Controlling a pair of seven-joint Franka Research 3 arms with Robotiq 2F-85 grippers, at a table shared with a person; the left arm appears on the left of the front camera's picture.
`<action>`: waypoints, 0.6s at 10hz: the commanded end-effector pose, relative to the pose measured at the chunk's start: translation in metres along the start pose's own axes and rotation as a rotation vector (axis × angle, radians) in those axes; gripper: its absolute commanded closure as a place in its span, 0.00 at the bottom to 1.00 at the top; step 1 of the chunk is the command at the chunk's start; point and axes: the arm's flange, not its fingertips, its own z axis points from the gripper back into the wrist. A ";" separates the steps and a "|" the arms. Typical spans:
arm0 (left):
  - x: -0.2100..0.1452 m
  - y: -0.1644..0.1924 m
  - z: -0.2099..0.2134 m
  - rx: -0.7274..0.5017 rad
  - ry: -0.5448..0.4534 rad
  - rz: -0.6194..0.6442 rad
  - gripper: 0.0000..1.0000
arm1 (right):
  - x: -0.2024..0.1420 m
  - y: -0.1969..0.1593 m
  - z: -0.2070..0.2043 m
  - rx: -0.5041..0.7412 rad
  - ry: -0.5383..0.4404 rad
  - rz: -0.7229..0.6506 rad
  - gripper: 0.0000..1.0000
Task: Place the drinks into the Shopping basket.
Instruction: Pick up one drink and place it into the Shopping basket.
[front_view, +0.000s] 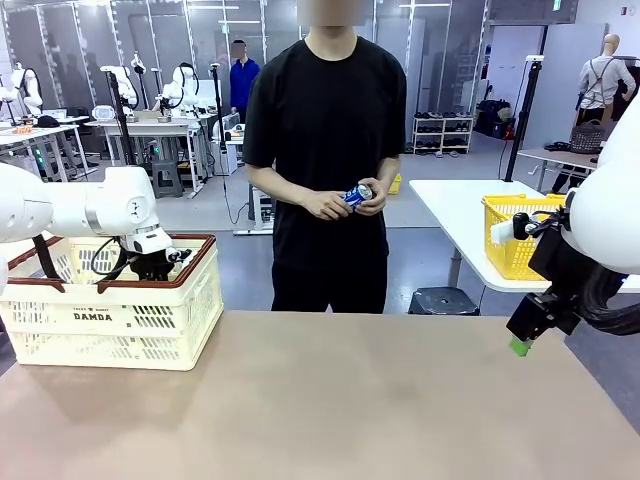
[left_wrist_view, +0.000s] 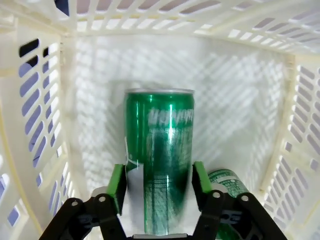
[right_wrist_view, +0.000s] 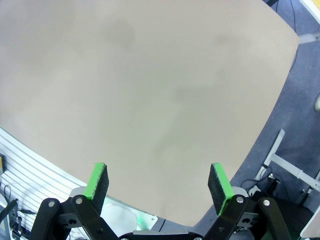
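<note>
Left pincer (left_wrist_view: 159, 175) was found inside the cream-white, lattice-walled plastic shopping basket (front_view: 120, 325) with a reddish-brown rim. Its green pads were seen released, standing either side of a slim glossy green metal can (left_wrist_view: 160, 145), which was motion-blurred. A second green can (left_wrist_view: 227, 182) was noted lying on the basket floor. A blue can (front_view: 356, 194) was held in the person's hands (front_view: 335, 203). Right pincer (right_wrist_view: 159, 182) was spread wide over the smooth tan desk (right_wrist_view: 150, 75).
</note>
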 end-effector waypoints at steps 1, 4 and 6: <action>-0.006 -0.004 0.001 -0.008 -0.006 -0.025 0.14 | -0.002 0.000 -0.001 0.008 0.000 0.003 0.00; -0.007 -0.005 0.005 0.003 -0.012 -0.007 0.00 | -0.002 0.000 -0.001 0.008 0.000 0.003 0.00; -0.008 -0.006 0.011 0.020 -0.016 0.019 0.00 | -0.002 0.000 -0.001 0.008 0.000 0.003 0.00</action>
